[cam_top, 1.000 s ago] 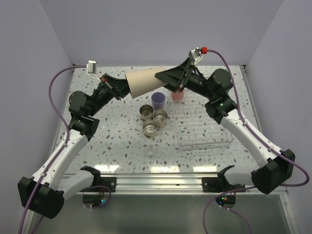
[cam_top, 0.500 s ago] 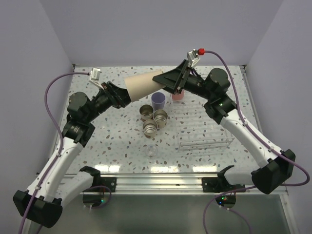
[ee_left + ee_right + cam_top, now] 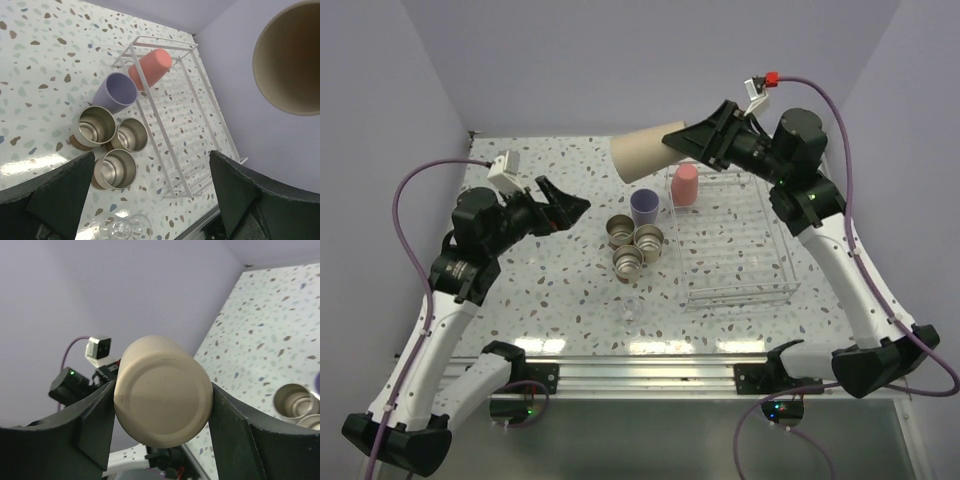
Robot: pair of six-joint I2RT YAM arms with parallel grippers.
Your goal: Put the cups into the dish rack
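From above, my right gripper [image 3: 672,147] pinches the base of the tall tan tumbler [image 3: 642,156], holding it sideways in the air over the table's far side. My left gripper [image 3: 572,207] hangs spread, well apart from it.

The pink-red cup [image 3: 685,184] stands inverted in the far-left corner of the white wire dish rack [image 3: 740,294]. The lavender cup [image 3: 644,205] and three short silver metal cups [image 3: 634,246] sit just left of the rack.

At my left wrist, the tumbler's open mouth shows upper right. At my right wrist, its flat base sits between my fingers [image 3: 95,425].
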